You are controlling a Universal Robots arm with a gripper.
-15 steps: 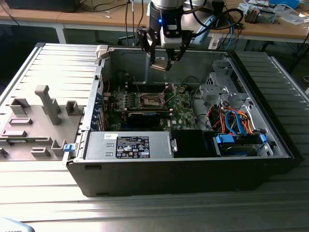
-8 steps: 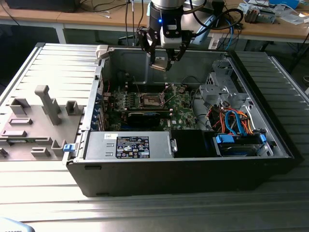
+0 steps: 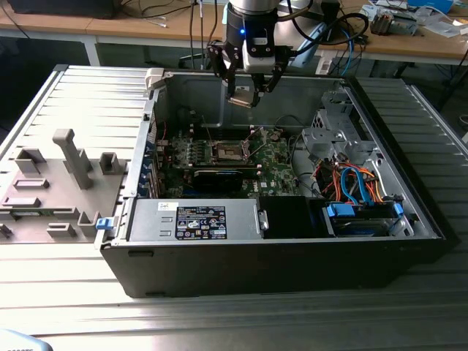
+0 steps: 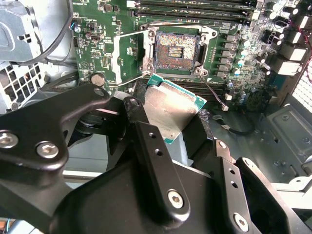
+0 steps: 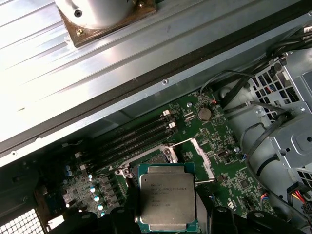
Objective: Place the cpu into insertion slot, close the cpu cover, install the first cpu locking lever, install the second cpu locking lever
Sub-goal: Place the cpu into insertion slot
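**CPU held in the air above the open socket**

The gripper [image 3: 242,95] hangs over the far part of the open computer case [image 3: 292,256], its black fingers [image 4: 146,141] pinching the cpu [image 3: 240,99] by two opposite edges. In both wrist views the chip shows its silvery metal top and green border, [image 4: 170,109] and [image 5: 167,197], clamped between the fingertips and clear of the board below. In the exterior view it sits tilted, well above the motherboard [image 3: 278,168] and near the case's far wall.

Below it lies the insertion slot [image 3: 224,152], a dark square with a silver rim near the middle of the board. In the second wrist view its contact field is bare [image 4: 176,48]. The cpu cover [image 4: 115,57] is swung open and lies just beside the socket, with green board showing through its window. Long memory slots [image 5: 136,136] run along the far side of the socket, and a coin battery [image 5: 204,114] sits on the board near them.

At the near edge of the case is the power supply [image 3: 194,219], and on the exterior view's right a drive cage with orange and blue cables [image 3: 351,183]. Outside the case, on the exterior view's left, a grey fixture block [image 3: 51,175] rests on the ribbed metal table [image 3: 88,95].
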